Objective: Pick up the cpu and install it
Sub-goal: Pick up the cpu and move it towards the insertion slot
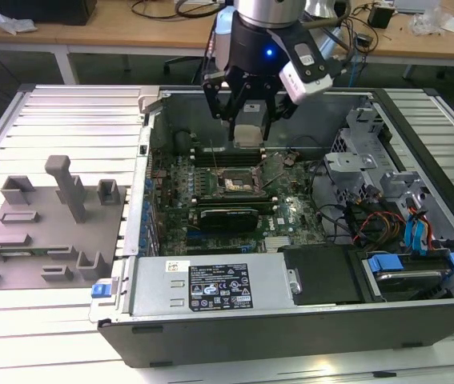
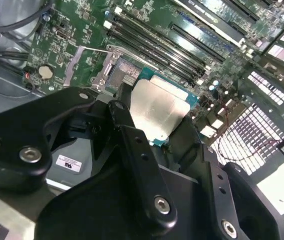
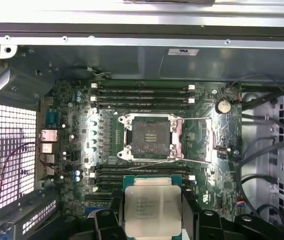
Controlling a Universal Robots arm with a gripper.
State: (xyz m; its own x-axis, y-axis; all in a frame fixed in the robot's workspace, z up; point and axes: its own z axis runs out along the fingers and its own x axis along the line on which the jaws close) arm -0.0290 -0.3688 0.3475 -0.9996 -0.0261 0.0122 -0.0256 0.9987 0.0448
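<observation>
The hand (image 1: 247,126) is clamped on the cpu (image 3: 153,210) above the open motherboard socket (image 3: 149,137): picked up, not yet installed.

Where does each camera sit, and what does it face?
Exterior view: off the arm, looking down into the open dark computer case; shows the black gripper shut on the silvery square cpu.
First wrist view: on the arm, facing down at the dark metal-framed socket; gripper fingers flank the cpu.
Second wrist view: on the arm, looking obliquely past black finger links.
Both wrist views share cpu and socket.
</observation>
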